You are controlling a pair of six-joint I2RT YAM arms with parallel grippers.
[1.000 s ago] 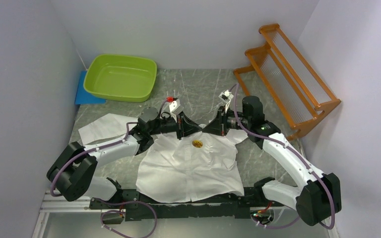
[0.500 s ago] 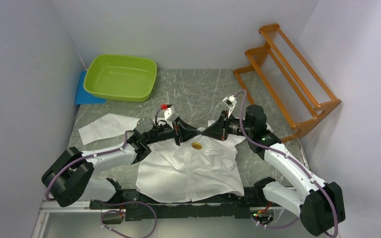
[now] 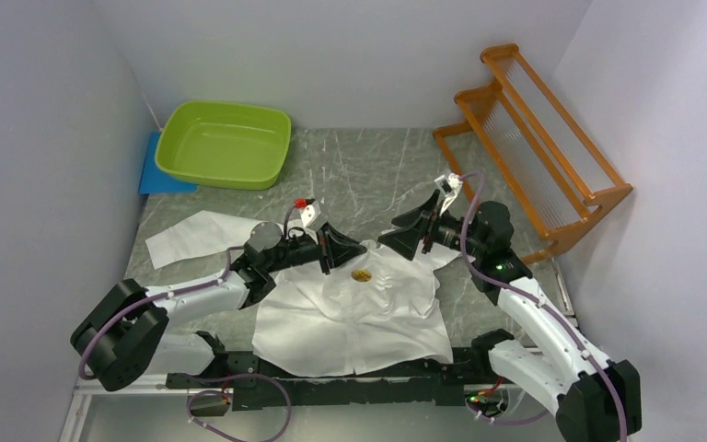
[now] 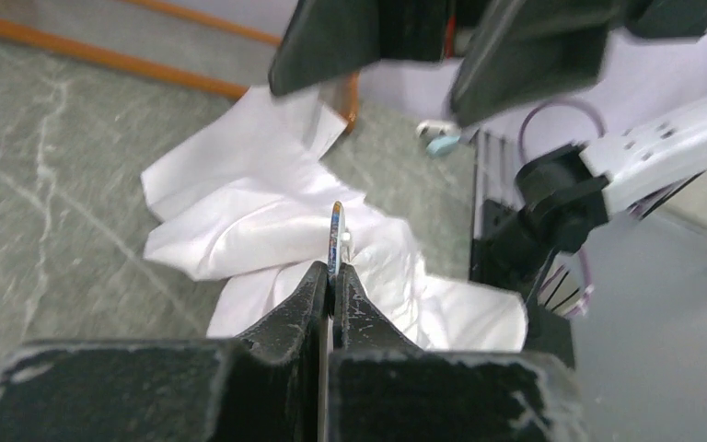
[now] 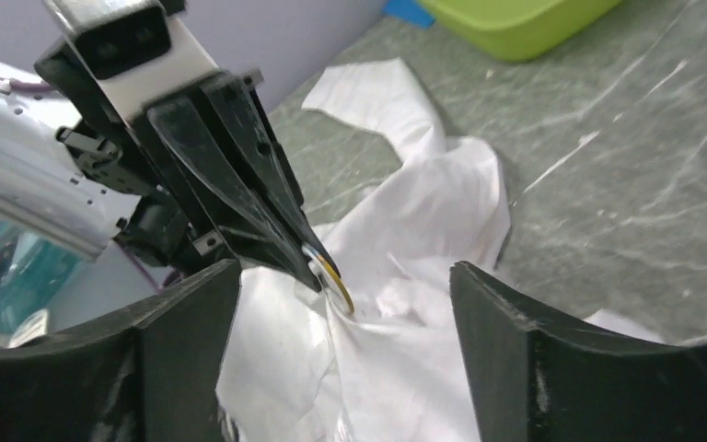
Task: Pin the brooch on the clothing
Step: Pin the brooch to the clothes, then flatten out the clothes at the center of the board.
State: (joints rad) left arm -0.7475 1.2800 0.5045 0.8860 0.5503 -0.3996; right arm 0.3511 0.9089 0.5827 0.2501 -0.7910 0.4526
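Top external: I found the brooch [image 3: 362, 275] over the chest of the clothing [image 3: 350, 322], at the tip of the left gripper [image 3: 357, 250]. The right gripper [image 3: 398, 230] sat just beside it.

Left wrist: the left gripper's [image 4: 333, 276] jaws were pressed together, pinching the brooch [image 4: 335, 241] edge-on, straight ahead.

Right wrist: the right gripper's [image 5: 345, 272] jaws were spread and empty, with the brooch [image 5: 330, 276] dead ahead between them, untouched.

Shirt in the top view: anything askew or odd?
Yes. The shirt is rumpled and bunched around its collar end, not flat, with one sleeve flung out sideways. The brooch stands on edge, pinched in the shut left gripper; the right gripper hangs open.
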